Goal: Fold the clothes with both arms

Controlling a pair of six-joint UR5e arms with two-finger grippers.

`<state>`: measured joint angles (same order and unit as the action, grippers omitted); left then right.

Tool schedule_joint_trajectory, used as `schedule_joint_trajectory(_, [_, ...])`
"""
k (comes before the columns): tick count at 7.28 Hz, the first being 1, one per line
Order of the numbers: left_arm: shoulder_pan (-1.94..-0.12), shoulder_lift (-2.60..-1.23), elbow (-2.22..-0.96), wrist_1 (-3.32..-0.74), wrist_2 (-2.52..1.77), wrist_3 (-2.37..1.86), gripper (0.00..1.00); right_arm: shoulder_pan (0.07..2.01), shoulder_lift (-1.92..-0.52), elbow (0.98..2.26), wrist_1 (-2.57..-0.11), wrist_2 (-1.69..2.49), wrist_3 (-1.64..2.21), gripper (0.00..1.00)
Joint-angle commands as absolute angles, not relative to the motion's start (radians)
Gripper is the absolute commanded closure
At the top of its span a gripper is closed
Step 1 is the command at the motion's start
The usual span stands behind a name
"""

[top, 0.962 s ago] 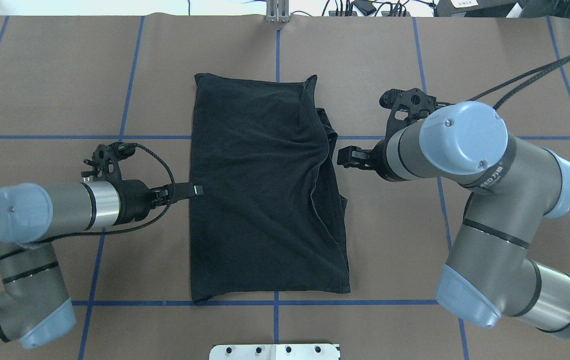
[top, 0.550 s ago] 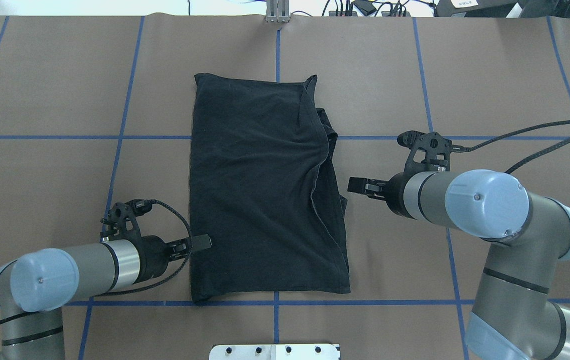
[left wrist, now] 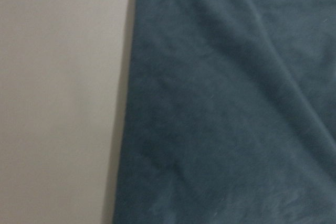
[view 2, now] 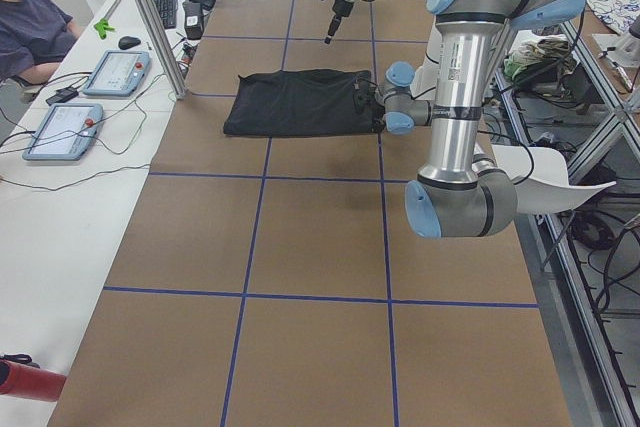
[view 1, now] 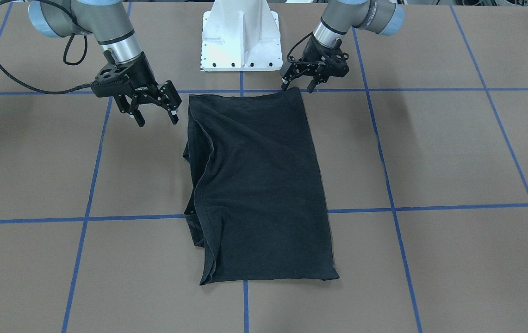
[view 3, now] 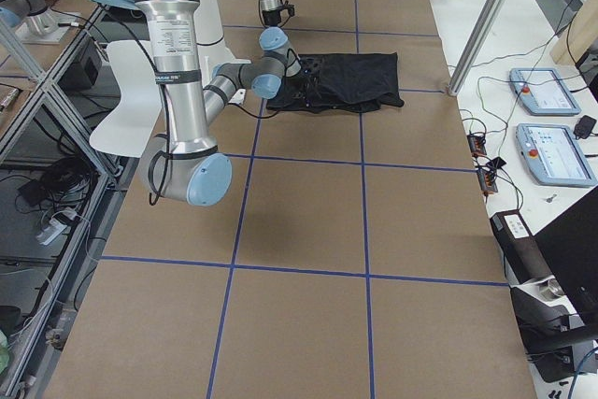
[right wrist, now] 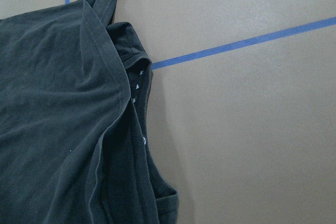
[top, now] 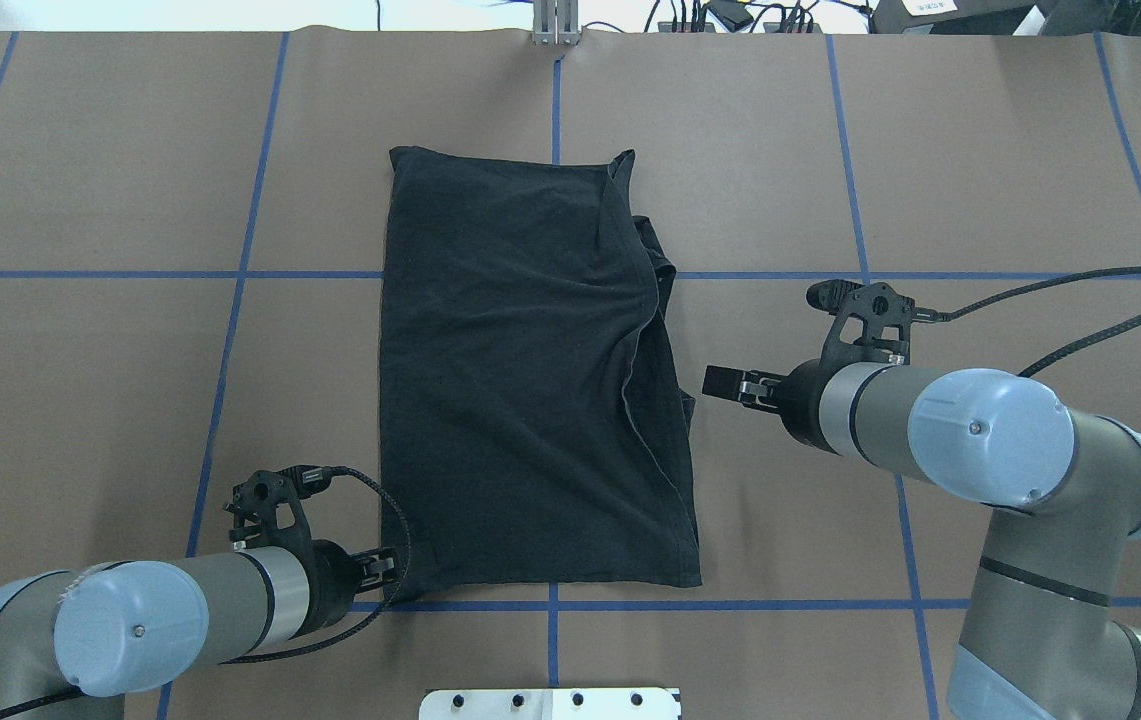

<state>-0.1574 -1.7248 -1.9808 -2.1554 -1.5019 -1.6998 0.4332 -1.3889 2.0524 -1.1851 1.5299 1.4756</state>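
The black T-shirt [top: 530, 380] lies flat on the brown table, folded lengthwise into a long rectangle; its print is hidden. It also shows in the front view [view 1: 259, 185]. My left gripper [top: 392, 572] is low at the shirt's near-left corner; in the front view [view 1: 297, 87] its fingers stand apart on either side of that corner. The left wrist view shows only the shirt's edge [left wrist: 220, 103] on the table. My right gripper [top: 718, 381] is open and empty, just off the shirt's right edge; it also shows in the front view [view 1: 155, 118]. The right wrist view shows the layered right edge [right wrist: 52, 103].
The white pedestal base [view 1: 240, 41] stands at the table's near edge, just behind the shirt. Blue tape lines [top: 230, 275] grid the brown table. Touch panels [view 2: 120, 72] and a seated person [view 2: 30, 27] are beyond the far edge.
My left gripper has moved along the shirt's left edge toward the robot, down to the near-left corner. My right gripper has moved toward the robot, beside the right edge. The shirt has not moved.
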Motion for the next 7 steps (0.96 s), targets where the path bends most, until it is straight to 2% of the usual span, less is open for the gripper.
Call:
schedule_joint_trajectory(1, [-0.149, -1.729, -1.974, -2.137, -1.502, -1.703, 0.09, 0.431, -1.388, 2.052, -1.184, 1.529, 1.476, 0.0])
schedule_joint_trajectory(2, [-0.146, -1.729, -1.974, -2.137, -1.502, -1.701, 0.18, 0.431, -1.388, 2.052, -1.184, 1.529, 1.476, 0.0])
schedule_joint_trajectory(7, [-0.127, -1.729, -1.962, -2.137, -1.502, -1.7, 0.32, 0.431, -1.385, 2.052, -1.183, 1.529, 1.476, 0.0])
